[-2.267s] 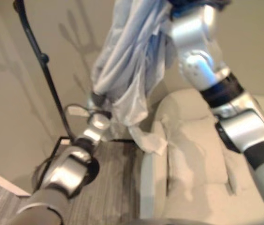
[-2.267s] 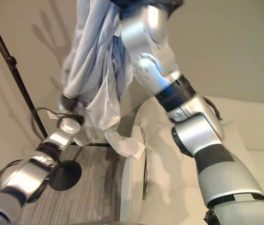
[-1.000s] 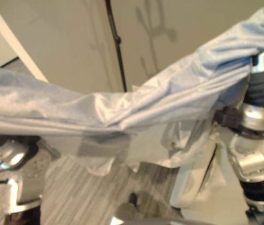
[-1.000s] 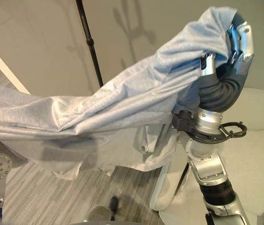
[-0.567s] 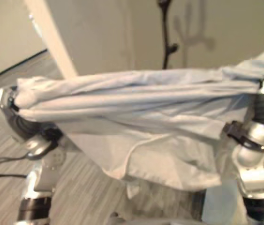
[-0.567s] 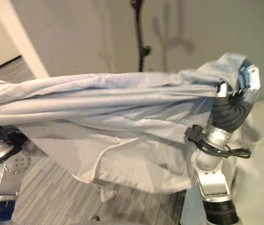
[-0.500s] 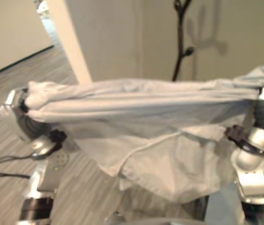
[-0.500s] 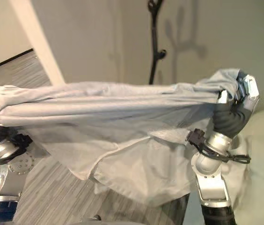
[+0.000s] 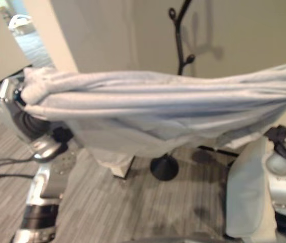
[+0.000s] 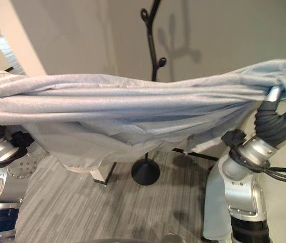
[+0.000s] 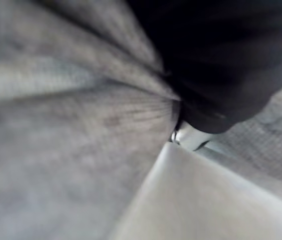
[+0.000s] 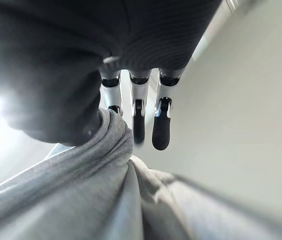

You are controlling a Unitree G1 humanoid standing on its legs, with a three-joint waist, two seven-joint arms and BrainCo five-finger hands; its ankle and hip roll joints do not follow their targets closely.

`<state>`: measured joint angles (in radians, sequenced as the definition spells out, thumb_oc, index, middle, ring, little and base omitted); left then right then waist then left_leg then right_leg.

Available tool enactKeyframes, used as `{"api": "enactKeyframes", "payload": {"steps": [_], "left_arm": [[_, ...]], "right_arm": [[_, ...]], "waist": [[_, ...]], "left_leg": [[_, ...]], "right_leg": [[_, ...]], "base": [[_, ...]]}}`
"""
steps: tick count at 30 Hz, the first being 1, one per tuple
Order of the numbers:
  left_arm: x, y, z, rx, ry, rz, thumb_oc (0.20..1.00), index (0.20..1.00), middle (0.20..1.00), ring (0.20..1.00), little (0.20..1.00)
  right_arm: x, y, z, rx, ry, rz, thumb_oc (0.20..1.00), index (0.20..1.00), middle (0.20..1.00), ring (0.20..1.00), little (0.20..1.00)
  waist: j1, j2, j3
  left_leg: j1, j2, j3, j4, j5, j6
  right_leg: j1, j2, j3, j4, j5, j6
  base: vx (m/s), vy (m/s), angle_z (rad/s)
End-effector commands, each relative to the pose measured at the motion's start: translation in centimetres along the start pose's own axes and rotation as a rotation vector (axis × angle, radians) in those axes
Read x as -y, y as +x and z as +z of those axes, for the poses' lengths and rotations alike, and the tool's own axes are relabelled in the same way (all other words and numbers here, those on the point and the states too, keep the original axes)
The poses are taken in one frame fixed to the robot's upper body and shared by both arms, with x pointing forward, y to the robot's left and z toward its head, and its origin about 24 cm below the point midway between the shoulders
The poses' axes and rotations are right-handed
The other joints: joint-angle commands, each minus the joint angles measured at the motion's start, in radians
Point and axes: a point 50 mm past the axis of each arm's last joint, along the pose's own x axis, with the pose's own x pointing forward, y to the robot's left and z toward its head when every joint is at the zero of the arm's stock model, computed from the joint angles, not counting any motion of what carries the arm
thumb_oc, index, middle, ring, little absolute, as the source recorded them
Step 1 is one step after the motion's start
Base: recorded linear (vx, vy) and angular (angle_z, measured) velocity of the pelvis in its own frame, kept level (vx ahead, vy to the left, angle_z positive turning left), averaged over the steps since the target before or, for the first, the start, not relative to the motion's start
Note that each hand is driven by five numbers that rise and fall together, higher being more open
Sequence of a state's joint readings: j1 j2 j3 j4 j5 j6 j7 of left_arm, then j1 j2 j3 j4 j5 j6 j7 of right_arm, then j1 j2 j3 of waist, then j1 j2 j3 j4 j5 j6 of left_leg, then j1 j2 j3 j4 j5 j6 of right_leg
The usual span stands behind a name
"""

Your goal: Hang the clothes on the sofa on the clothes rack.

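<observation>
Both hands, left (image 9: 12, 98) and right (image 12: 136, 117), pinch my grey garment (image 10: 133, 109) taut; next, lift it onto the far coat rack (image 10: 152, 45).

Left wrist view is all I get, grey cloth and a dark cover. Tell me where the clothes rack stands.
Observer: The clothes rack stands straight ahead, behind the garment, its round base on the floor near the wall.
Operator: Report how the garment hangs.
Observer: It is stretched like a band between the left hand and the right hand, with its loose lower part sagging in the middle.
Operator: Give me the height against the rack.
Observer: The band crosses the pole below its lowest visible hook.
Operator: Say what is on the right.
Observer: The pale sofa, beside the right arm.
</observation>
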<state>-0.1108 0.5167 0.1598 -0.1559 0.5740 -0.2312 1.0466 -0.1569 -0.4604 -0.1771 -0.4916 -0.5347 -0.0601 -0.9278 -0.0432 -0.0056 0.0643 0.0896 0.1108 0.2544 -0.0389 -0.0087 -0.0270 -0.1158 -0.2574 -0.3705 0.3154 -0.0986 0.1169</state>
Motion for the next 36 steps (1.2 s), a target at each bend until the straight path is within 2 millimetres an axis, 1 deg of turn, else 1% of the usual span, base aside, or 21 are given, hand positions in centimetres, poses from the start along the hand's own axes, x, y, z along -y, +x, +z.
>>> {"api": "enactKeyframes", "payload": {"steps": [1, 4, 5, 6, 9, 10, 13, 14, 17, 18, 20, 21, 22, 23, 24, 26, 27, 28, 29, 31, 36], "left_arm": [[-0.4, 3.6, 1.2, 0.155, 0.014, 0.087, 0.2, 0.2, 0.2, 0.2, 0.2], [-0.1, 4.2, 1.3, 0.188, 0.023, 0.075, 0.2, 0.2, 0.2, 0.2, 0.2], [0.8, 4.8, 1.4, 0.214, 0.016, 0.058, 0.2, 0.2, 0.2, 0.2, 0.2], [0.9, 4.9, 1.4, 0.214, 0.015, 0.061, 0.2, 0.2, 0.2, 0.2, 0.2], [2.9, 6.1, 0.9, 0.222, 0.036, 0.021, 0.2, 0.2, 0.2, 0.2, 0.2], [3.0, 6.1, 0.9, 0.223, 0.034, 0.023, 0.2, 0.2, 0.2, 0.2, 0.2], [3.7, 7.6, -0.7, 0.243, 0.142, -0.055, 0.2, 0.2, 0.2, 0.2, 0.2], [3.9, 7.9, -1.0, 0.236, 0.154, -0.067, 0.2, 0.2, 0.2, 0.2, 0.2], [3.9, 8.0, -1.0, 0.237, 0.154, -0.065, 0.2, 0.2, 0.2, 0.2, 0.2], [5.7, 8.7, -2.2, 0.179, 0.19, -0.162, 0.2, 0.2, 0.2, 0.2, 0.2], [6.9, 9.2, -2.3, 0.15, 0.189, -0.213, 0.2, 0.2, 0.2, 0.2, 0.2], [7.4, 9.3, -2.2, 0.156, 0.193, -0.249, 0.2, 0.2, 0.2, 0.2, 0.2], [7.8, 9.6, -1.9, 0.173, 0.198, -0.27, 0.2, 0.2, 0.2, 0.2, 0.2], [8.0, 9.7, -1.9, 0.179, 0.199, -0.286, 0.2, 0.2, 0.2, 0.2, 0.2], [8.5, 10.0, -1.6, 0.2, 0.197, -0.32, 0.2, 0.2, 0.2, 0.2, 0.2], [8.5, 10.1, -1.6, 0.2, 0.196, -0.316, 0.2, 0.2, 0.2, 0.2, 0.2], [9.2, 10.3, -1.4, 0.203, 0.195, -0.351, 0.2, 0.2, 0.2, 0.2, 0.2], [9.9, 10.4, -1.2, 0.194, 0.19, -0.373, 0.2, 0.2, 0.2, 0.2, 0.2], [10.1, 10.4, -1.6, 0.184, 0.209, -0.402, 0.2, 0.2, 0.2, 0.2, 0.2], [10.0, 10.0, -1.9, 0.175, 0.211, -0.426, 0.2, 0.2, 0.2, 0.2, 0.2], [9.9, 10.0, -3.2, 0.137, 0.269, -0.471, 0.2, 0.2, 0.2, 0.2, 0.2]], "right_arm": [[0.8, 2.1, 0.7, 0.109, -0.067, -0.092, 0.2, 0.2, 0.2, 0.2, 0.2], [0.1, 2.9, 1.4, 0.176, -0.06, -0.087, 0.2, 0.2, 0.2, 0.2, 0.2], [-0.8, 3.4, 1.6, 0.214, -0.02, -0.056, 0.2, 0.2, 0.2, 0.2, 0.2], [-0.9, 3.4, 1.6, 0.215, -0.02, -0.058, 0.2, 0.2, 0.2, 0.2, 0.2], [-2.9, 3.5, 0.7, 0.209, 0.016, 0.051, 0.2, 0.2, 0.2, 0.2, 0.2], [-2.9, 3.5, 0.6, 0.21, 0.017, 0.049, 0.2, 0.2, 0.2, 0.2, 0.2], [-4.8, 3.8, -0.3, 0.235, 0.01, 0.157, 0.2, 0.2, 0.2, 0.2, 0.2], [-5.2, 4.0, -0.6, 0.236, 0.0, 0.164, 0.2, 0.2, 0.2, 0.2, 0.2], [-5.3, 4.0, -0.6, 0.237, 0.001, 0.162, 0.2, 0.2, 0.2, 0.2, 0.2], [-7.0, 5.1, -2.5, 0.243, -0.098, 0.243, 0.2, 0.2, 0.2, 0.2, 0.2], [-8.1, 5.7, -3.2, 0.213, -0.121, 0.265, 0.2, 0.2, 0.2, 0.2, 0.2], [-8.3, 6.1, -3.7, 0.212, -0.151, 0.27, 0.2, 0.2, 0.2, 0.2, 0.2], [-8.7, 6.6, -4.0, 0.214, -0.183, 0.269, 0.2, 0.2, 0.2, 0.2, 0.2], [-8.8, 7.0, -4.4, 0.214, -0.216, 0.261, 0.2, 0.2, 0.2, 0.2, 0.2], [-9.6, 8.0, -4.8, 0.202, -0.247, 0.257, 0.2, 0.2, 0.2, 0.2, 0.2], [-9.8, 8.2, -4.7, 0.205, -0.246, 0.254, 0.2, 0.2, 0.2, 0.2, 0.2], [-10.4, 9.0, -5.2, 0.186, -0.277, 0.253, 0.2, 0.2, 0.2, 0.2, 0.2], [-11.1, 9.3, -5.2, 0.166, -0.27, 0.261, 0.2, 0.2, 0.2, 0.2, 0.2], [-11.9, 9.0, -5.4, 0.136, -0.266, 0.294, 0.2, 0.2, 0.2, 0.2, 0.2], [-12.4, 8.3, -6.1, 0.103, -0.282, 0.337, 0.2, 0.2, 0.2, 0.2, 0.2], [-13.7, 6.6, -6.8, 0.065, -0.326, 0.436, 0.2, 0.2, 0.2, 0.2, 0.2]], "waist": [[-0.005, -0.024, -0.058], [-0.002, -0.031, -0.102], [-0.001, -0.027, -0.114], [-0.001, -0.028, -0.112], [0.0, -0.029, -0.113], [-0.001, -0.028, -0.112], [0.033, -0.044, -0.098], [0.038, -0.048, -0.09], [0.035, -0.046, -0.088], [0.065, -0.067, -0.071], [0.071, -0.076, -0.061], [0.075, -0.081, -0.06], [0.087, -0.083, -0.057], [0.102, -0.077, -0.057], [0.129, -0.062, -0.054], [0.129, -0.063, -0.051], [0.156, -0.052, -0.044], [0.165, -0.046, -0.042], [0.174, -0.038, -0.047], [0.181, -0.037, -0.066], [0.194, -0.074, -0.112]], "left_leg": [[0.088, -0.058, -0.036, -0.02, -0.084, 0.01], [0.113, -0.017, -0.032, -0.016, -0.088, -0.012], [0.111, 0.014, -0.031, 0.003, -0.089, -0.028], [0.107, 0.015, -0.031, 0.005, -0.085, -0.029], [0.081, 0.064, -0.038, 0.099, -0.081, -0.063], [0.079, 0.066, -0.039, 0.103, -0.083, -0.063], [0.008, 0.112, -0.086, 0.314, 0.033, -0.098], [-0.013, 0.125, -0.095, 0.372, 0.047, -0.104], [-0.018, 0.128, -0.099, 0.379, 0.044, -0.105], [-0.102, 0.148, -0.125, 0.512, 0.116, -0.106], [-0.172, 0.109, -0.123, 0.475, 0.051, -0.084], [-0.197, 0.073, -0.118, 0.431, -0.001, -0.065], [-0.229, 0.034, -0.123, 0.367, -0.013, -0.053], [-0.259, 0.004, -0.142, 0.291, 0.006, -0.051], [-0.294, -0.052, -0.186, 0.123, 0.093, -0.061], [-0.286, -0.054, -0.186, 0.104, 0.105, -0.062], [-0.33, -0.08, -0.222, 0.02, 0.159, -0.068], [-0.335, -0.084, -0.227, 0.008, 0.179, -0.068], [-0.313, -0.081, -0.233, -0.012, 0.176, -0.059], [-0.305, -0.084, -0.245, 0.008, 0.195, -0.051], [-0.283, -0.096, -0.192, 0.043, 0.166, -0.023]], "right_leg": [[-0.012, -0.022, 0.079, -0.188, 0.184, 0.07], [0.026, 0.023, 0.078, -0.218, 0.165, 0.062], [0.044, 0.044, 0.067, -0.233, 0.154, 0.054], [0.043, 0.045, 0.065, -0.236, 0.159, 0.05], [0.076, 0.082, 0.054, -0.252, 0.128, 0.024], [0.076, 0.083, 0.053, -0.253, 0.129, 0.023], [0.138, 0.127, 0.041, -0.293, 0.107, -0.023], [0.154, 0.138, 0.035, -0.305, 0.102, -0.036], [0.155, 0.141, 0.032, -0.307, 0.102, -0.037], [0.214, 0.159, 0.034, -0.334, 0.063, -0.071], [0.23, 0.156, 0.038, -0.351, 0.06, -0.067], [0.233, 0.151, 0.043, -0.356, 0.057, -0.062], [0.238, 0.154, 0.051, -0.36, 0.055, -0.057], [0.248, 0.169, 0.061, -0.363, 0.048, -0.053], [0.27, 0.197, 0.086, -0.367, 0.03, -0.054], [0.269, 0.196, 0.086, -0.366, 0.029, -0.055], [0.286, 0.223, 0.103, -0.363, 0.013, -0.064], [0.292, 0.235, 0.109, -0.356, 0.005, -0.068], [0.3, 0.246, 0.124, -0.349, -0.008, -0.065], [0.327, 0.247, 0.127, -0.348, -0.024, -0.059], [0.343, 0.206, 0.139, -0.322, -0.04, -0.041]], "base": [[0.2, -0.106, 0.01], [0.29, -0.2, 0.13], [0.19, -0.188, 0.01], [0.17, -0.175, 0.04], [0.14, -0.155, 0.08], [0.15, -0.166, 0.1], [0.15, -0.202, 0.02], [0.08, -0.141, -0.02], [0.06, -0.069, 0.02], [0.22, -0.166, 0.21], [0.19, -0.061, 0.16], [0.13, 0.068, 0.11], [0.14, 0.084, 0.19], [0.24, 0.11, 0.07], [0.2, 0.078, 0.04], [0.13, 0.028, -0.11], [0.16, 0.021, -0.34], [0.25, 0.041, -0.54], [0.23, 0.048, -0.63], [0.29, 0.092, -0.59], [0.28, 0.111, -0.43]]}}
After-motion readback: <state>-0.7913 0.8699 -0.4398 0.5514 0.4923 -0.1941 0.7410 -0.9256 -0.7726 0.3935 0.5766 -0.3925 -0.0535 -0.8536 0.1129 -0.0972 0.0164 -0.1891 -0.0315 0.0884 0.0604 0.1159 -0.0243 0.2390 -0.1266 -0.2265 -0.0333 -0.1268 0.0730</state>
